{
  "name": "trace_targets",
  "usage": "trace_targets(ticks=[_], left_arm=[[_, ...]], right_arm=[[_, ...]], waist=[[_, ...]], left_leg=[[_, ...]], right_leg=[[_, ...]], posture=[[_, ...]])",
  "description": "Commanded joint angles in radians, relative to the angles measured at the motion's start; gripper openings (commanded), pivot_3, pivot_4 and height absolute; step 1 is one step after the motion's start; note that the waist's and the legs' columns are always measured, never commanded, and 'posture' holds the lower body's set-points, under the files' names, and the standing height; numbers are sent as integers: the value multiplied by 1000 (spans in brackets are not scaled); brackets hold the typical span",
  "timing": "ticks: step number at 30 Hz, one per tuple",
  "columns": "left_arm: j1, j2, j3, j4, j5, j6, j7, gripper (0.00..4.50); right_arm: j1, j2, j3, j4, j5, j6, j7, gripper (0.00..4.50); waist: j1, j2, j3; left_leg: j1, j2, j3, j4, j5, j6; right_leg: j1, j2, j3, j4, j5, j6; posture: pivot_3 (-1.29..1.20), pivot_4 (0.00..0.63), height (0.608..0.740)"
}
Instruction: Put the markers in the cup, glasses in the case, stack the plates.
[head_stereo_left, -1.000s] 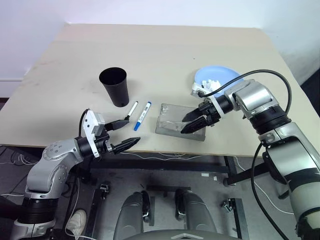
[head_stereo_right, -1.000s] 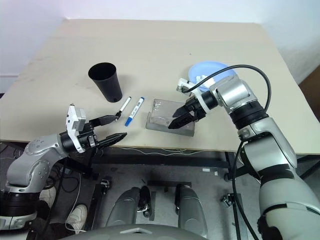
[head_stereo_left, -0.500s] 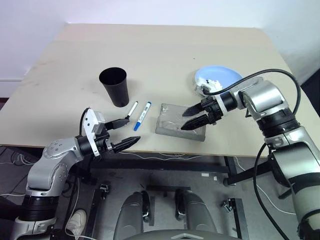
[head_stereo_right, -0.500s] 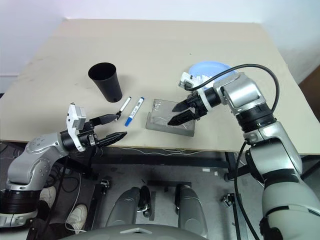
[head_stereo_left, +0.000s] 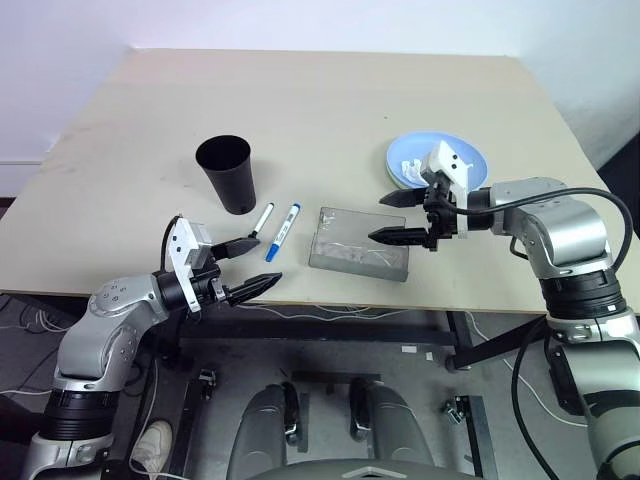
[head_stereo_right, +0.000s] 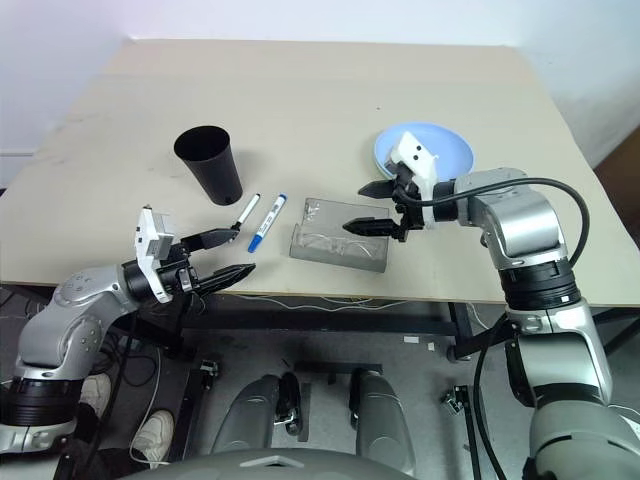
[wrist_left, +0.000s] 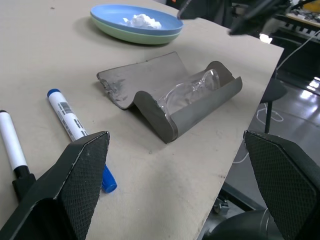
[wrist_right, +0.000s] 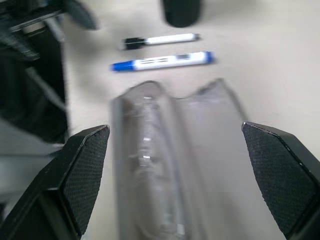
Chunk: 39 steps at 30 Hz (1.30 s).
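Observation:
The grey case (head_stereo_left: 358, 256) lies open near the table's front edge, with the clear glasses (wrist_left: 192, 87) resting in its trough. My right gripper (head_stereo_left: 378, 219) hovers open just above the case's right part, fingers pointing left, holding nothing. Left of the case lie two markers side by side, one blue-capped (head_stereo_left: 284, 231) and one black-capped (head_stereo_left: 263, 219). The black cup (head_stereo_left: 226, 172) stands upright behind them. The light blue plate (head_stereo_left: 440, 141) sits stacked on the pale green plate (wrist_left: 145, 39). My left gripper (head_stereo_left: 266, 260) is open and empty at the front edge, just in front of the markers.
A crumpled white tissue (wrist_left: 142, 20) lies on the blue plate. The table's front edge (head_stereo_left: 330, 300) runs just below the case and my left gripper. Bare tabletop (head_stereo_left: 320, 110) stretches behind the cup and plates.
My right gripper has lifted off the case, drawn back to the right and rolled, so its fingers now stand one above the other. The left gripper has stayed put.

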Motion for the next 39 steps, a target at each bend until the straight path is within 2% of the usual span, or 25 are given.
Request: trace_targets(ticks=[1, 12, 18, 35, 39], left_arm=[[-14, 5, 5, -7, 1, -19, -9, 4500], [-38, -3, -14, 9, 5, -23, -7, 4500], [-23, -3, -8, -3, 3, -23, 1, 4500], [-24, -4, -11, -1, 11, -39, 14, 4500], [-26, -4, -11, 2, 14, -43, 16, 4500]], right_arm=[[10, -60, -29, -6, -23, -33, -31, 4468], [-12, -84, 83, 123, -180, -200, -84, 4468], [-58, -92, 146, 183, -228, -159, -48, 4468], [-126, -46, 172, 273, -301, -219, -51, 4468], [-169, -14, 137, 320, -239, -87, -14, 4468]], waist=[[1, 0, 0], [-1, 0, 0], [-1, 0, 0], [-1, 0, 0], [-1, 0, 0]], left_leg=[[0, 0, 0, 0, 0, 0], [0, 2, 0, 0, 0, 0], [0, 1, 1, 0, 0, 0], [0, 1, 1, 0, 0, 0], [0, 1, 1, 0, 0, 0]], right_leg=[[0, 0, 0, 0, 0, 0], [1, 1, -2, -2, 0, 0], [1, 1, -2, -2, 0, 0], [1, 1, -2, -2, 0, 0], [1, 1, -2, -2, 1, 0]], posture=[[0, 150, 710], [0, 150, 710], [0, 150, 710], [0, 150, 710], [0, 150, 710]])
